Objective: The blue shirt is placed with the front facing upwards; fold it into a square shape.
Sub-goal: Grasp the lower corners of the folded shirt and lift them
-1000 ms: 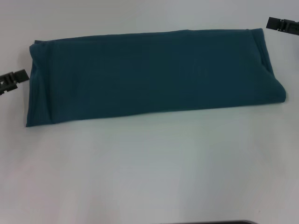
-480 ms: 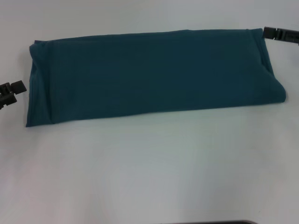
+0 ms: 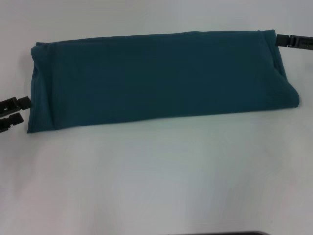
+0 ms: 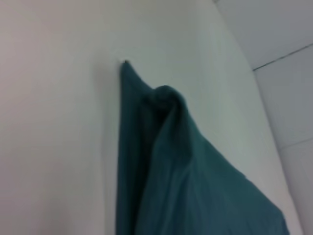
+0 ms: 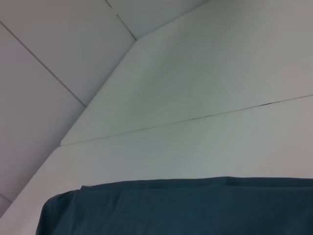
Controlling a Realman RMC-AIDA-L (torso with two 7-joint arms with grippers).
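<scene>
The blue shirt (image 3: pixel 156 81) lies as a long folded band across the white table (image 3: pixel 156 176). The left gripper (image 3: pixel 22 110), fingers apart, sits at its 8 o'clock corner. The right gripper (image 3: pixel 279 40) touches the 2 o'clock corner; I cannot tell whether it is apart or together.

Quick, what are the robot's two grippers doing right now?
Left gripper: open, empty, beside the blue shirt's near left corner.
Right gripper: cannot be told, at its far right corner.

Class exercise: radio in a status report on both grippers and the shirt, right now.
Left gripper open at the blue shirt's near-left corner. Right gripper at its far-right corner. Shirt folded into a long band, flat on the table. Nothing in the way.
</scene>
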